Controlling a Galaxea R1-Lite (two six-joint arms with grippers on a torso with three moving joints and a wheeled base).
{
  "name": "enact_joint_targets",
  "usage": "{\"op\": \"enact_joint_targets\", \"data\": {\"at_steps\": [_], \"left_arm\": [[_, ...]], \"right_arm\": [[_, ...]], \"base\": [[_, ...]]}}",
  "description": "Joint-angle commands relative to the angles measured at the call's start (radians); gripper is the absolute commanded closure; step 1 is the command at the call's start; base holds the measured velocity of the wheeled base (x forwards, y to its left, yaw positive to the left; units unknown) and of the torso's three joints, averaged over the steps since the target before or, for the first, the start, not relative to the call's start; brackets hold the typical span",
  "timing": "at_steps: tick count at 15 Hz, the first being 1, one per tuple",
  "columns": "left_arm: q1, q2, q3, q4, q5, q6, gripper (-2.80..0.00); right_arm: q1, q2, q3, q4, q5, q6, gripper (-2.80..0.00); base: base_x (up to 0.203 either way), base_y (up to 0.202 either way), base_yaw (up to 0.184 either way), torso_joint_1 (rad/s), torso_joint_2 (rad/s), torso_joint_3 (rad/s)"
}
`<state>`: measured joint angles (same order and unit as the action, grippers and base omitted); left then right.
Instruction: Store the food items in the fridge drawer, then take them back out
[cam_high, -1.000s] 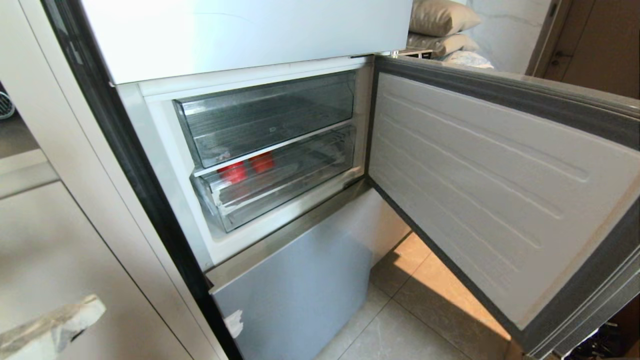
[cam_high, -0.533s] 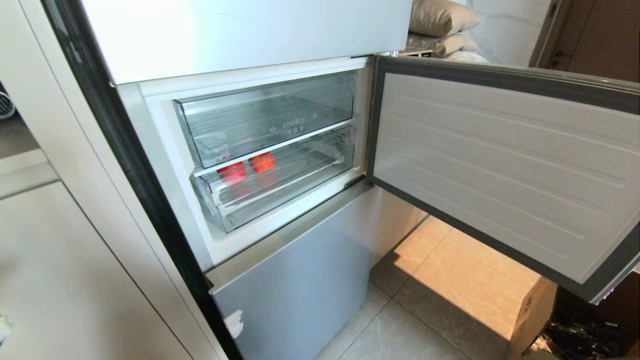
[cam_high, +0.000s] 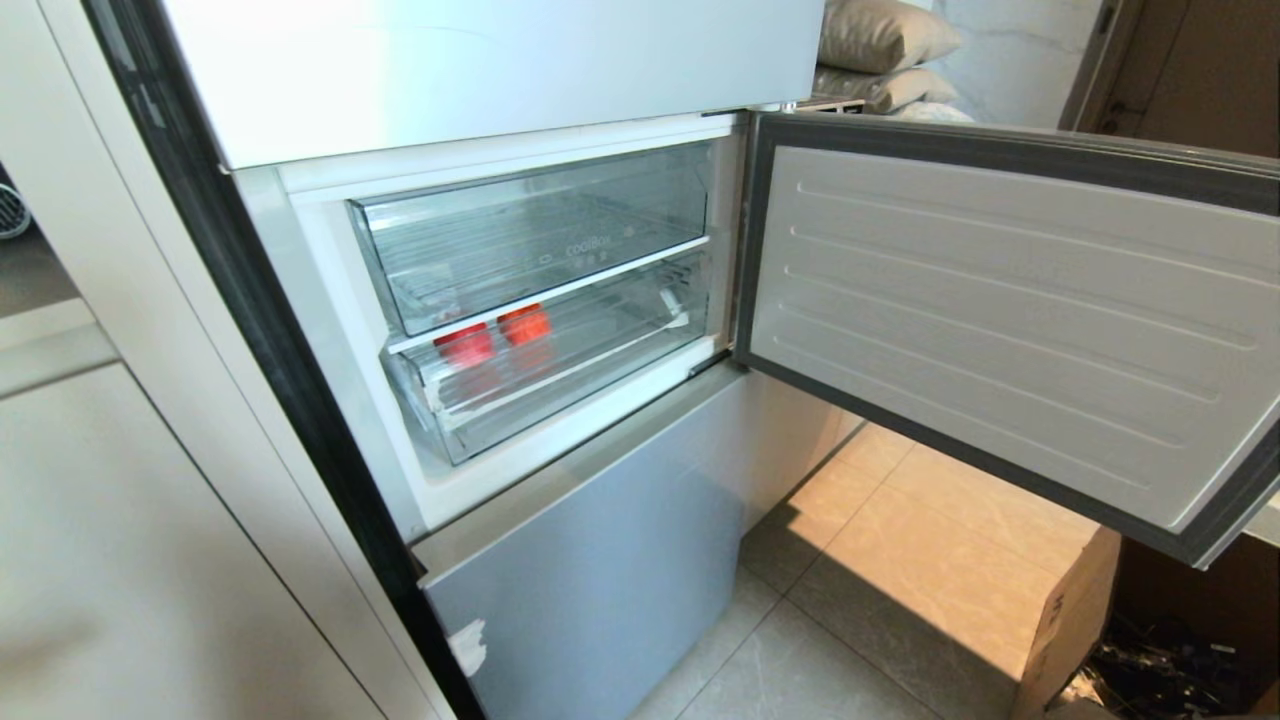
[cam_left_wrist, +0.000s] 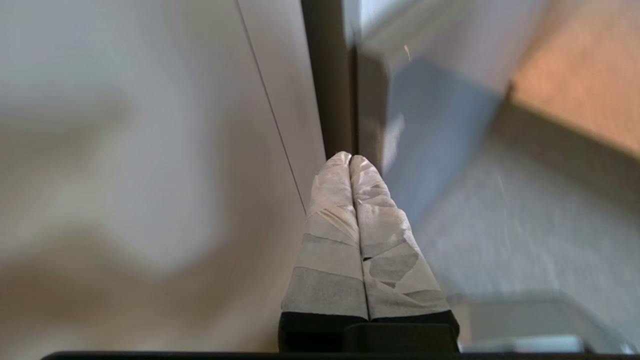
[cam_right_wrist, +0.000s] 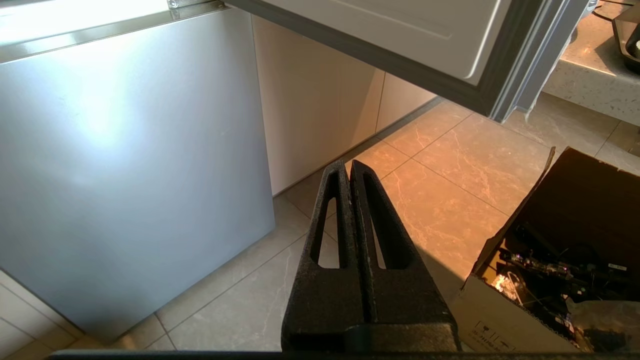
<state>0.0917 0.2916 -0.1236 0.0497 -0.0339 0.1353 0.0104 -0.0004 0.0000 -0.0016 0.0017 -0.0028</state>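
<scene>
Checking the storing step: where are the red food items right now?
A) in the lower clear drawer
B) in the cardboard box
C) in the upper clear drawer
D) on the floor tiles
A: the red food items show through the clear front of the lower drawer, just beneath the upper drawer, with the fridge door open.

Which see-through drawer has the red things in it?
The lower drawer: two red food items show through its front. The upper drawer, marked CoolBox, looks empty.
</scene>
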Motion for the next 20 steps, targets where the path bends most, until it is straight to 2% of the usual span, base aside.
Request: {"op": "enact_joint_targets", "data": {"at_steps": [1,3,4,5,6,7,8,10,13,15,17,20], "left_arm": [[-0.006,-0.007,0.036,0.039,-0.068,0.008,0.0],[-0.014,-0.01,0.042,0.035,-0.234,0.004,0.0],[-0.017,-0.008,0.041,0.039,-0.295,0.001,0.0],[-0.018,-0.008,0.04,0.039,-0.307,0.006,0.0],[-0.01,0.005,0.04,0.042,-0.271,0.008,0.0],[-0.002,0.043,0.038,0.044,-0.188,0.011,0.0],[0.003,0.064,0.035,0.052,-0.144,0.012,0.0],[0.003,0.066,0.027,0.077,-0.115,0.018,0.0],[0.005,0.002,0.059,0.097,-0.007,0.018,0.0],[0.003,-0.009,0.081,0.061,-0.007,0.011,0.0],[-0.003,-0.008,0.096,0.014,-0.034,0.047,0.0],[-0.128,-0.049,0.095,0.018,-0.036,0.052,0.0]], "right_arm": [[0.0,0.0,0.0,0.0,0.0,0.0,0.0],[0.0,0.001,0.0,0.0,0.0,0.0,0.0],[0.0,0.0,0.0,0.0,0.0,0.0,0.0],[0.0,0.001,0.0,0.0,0.001,0.001,0.0],[0.0,0.0,0.0,0.0,0.001,0.0,0.0],[0.0,0.0,0.0,0.0,0.0,0.0,0.0],[0.0,0.0,0.0,0.0,0.0,0.0,0.0],[0.0,0.0,0.0,0.0,0.001,0.0,0.0],[0.0,0.0,0.0,0.0,0.001,0.0,0.0],[0.0,0.0,0.0,0.0,0.0,0.0,0.0],[0.0,0.0,0.0,-0.001,0.0,0.0,0.0],[0.0,0.0,0.0,0.0,0.0,0.0,0.0]], "base": [[0.0,0.0,0.0,0.0,0.0,0.0],[0.0,0.0,0.0,0.0,0.0,0.0],[0.0,0.0,0.0,0.0,0.0,0.0],[0.0,0.0,0.0,0.0,0.0,0.0],[0.0,0.0,0.0,0.0,0.0,0.0],[0.0,0.0,0.0,0.0,0.0,0.0],[0.0,0.0,0.0,0.0,0.0,0.0],[0.0,0.0,0.0,0.0,0.0,0.0],[0.0,0.0,0.0,0.0,0.0,0.0],[0.0,0.0,0.0,0.0,0.0,0.0],[0.0,0.0,0.0,0.0,0.0,0.0],[0.0,0.0,0.0,0.0,0.0,0.0]]}}
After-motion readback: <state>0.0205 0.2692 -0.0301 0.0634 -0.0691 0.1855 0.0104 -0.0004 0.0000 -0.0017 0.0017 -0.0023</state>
